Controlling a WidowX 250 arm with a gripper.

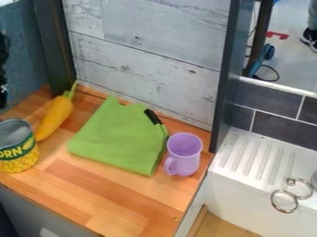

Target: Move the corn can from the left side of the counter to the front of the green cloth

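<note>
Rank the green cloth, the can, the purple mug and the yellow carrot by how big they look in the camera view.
1. Green cloth, clearly largest
2. Can, even at the left edge
3. Purple mug and yellow carrot: too close to rank; the carrot is longer but slimmer

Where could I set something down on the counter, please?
On the counter, mainly between the cloth and the front edge; a narrow strip separates cloth and can. It is crowded where the mug sits by the cloth and the carrot by the can.
</note>
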